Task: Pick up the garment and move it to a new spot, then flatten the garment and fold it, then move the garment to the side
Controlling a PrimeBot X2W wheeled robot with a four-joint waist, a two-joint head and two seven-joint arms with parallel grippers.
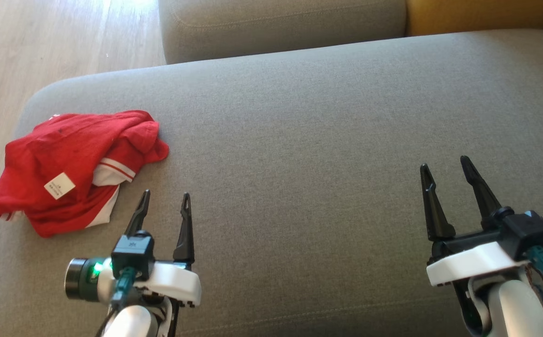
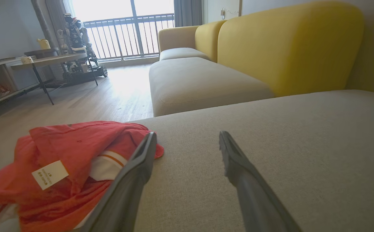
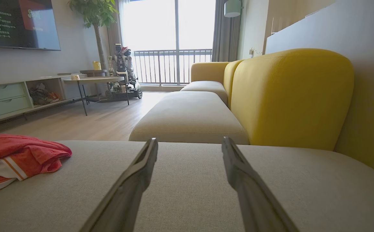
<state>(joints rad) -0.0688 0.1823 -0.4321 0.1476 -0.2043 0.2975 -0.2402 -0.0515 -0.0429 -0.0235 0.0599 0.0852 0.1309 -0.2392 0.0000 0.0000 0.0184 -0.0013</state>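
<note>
The shirt [image 1: 65, 159] is bright red with white panels, a white band crossed by a thin red stripe, and a small white label [image 1: 59, 185] with dark print. The sofa seat [image 1: 322, 140] is a plain grey-beige weave, the back cushions [image 2: 286, 48] are mustard yellow, and the floor [image 1: 42, 42] is pale wood grain. The left gripper [image 1: 166, 194] and right gripper [image 1: 444, 163] both have black fingers on white bodies, and the left one has a green light [image 1: 96, 268].
</note>
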